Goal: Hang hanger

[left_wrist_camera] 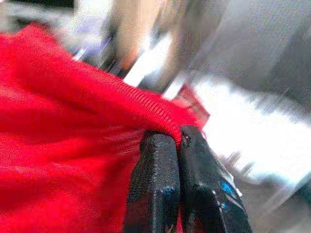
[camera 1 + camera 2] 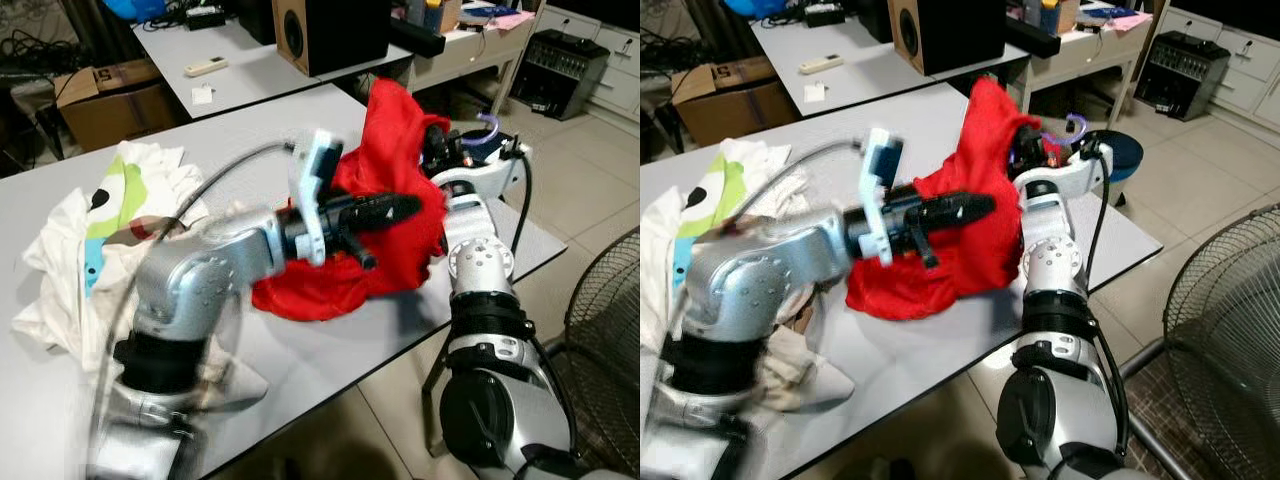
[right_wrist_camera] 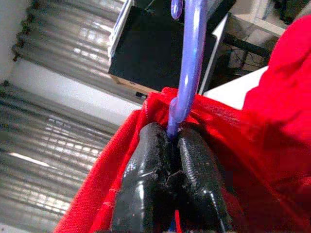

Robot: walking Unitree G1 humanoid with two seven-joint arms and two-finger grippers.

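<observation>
**Operator:** What lies in front of me, left to right?

**Describer:** On your far left, a white printed garment (image 2: 90,240) lies crumpled on the grey table (image 2: 330,350). Next, your left gripper (image 2: 385,212) reaches across, its fingers pressed together on a fold of the red garment (image 2: 970,200). That garment is heaped mid-table and lifted at its right end. There your right gripper (image 3: 170,167) is clamped on the neck of the purple hanger (image 3: 189,63), hook upward, with red cloth bunched around the fingers.

**Operator:** How will it handle?

**Describer:** The hanger looks like light, stiff plastic, likely slippery; keep hold at the neck. The knit is soft and limp, so it will probably sag and drag. Expect to lift it clear before hanging.
</observation>
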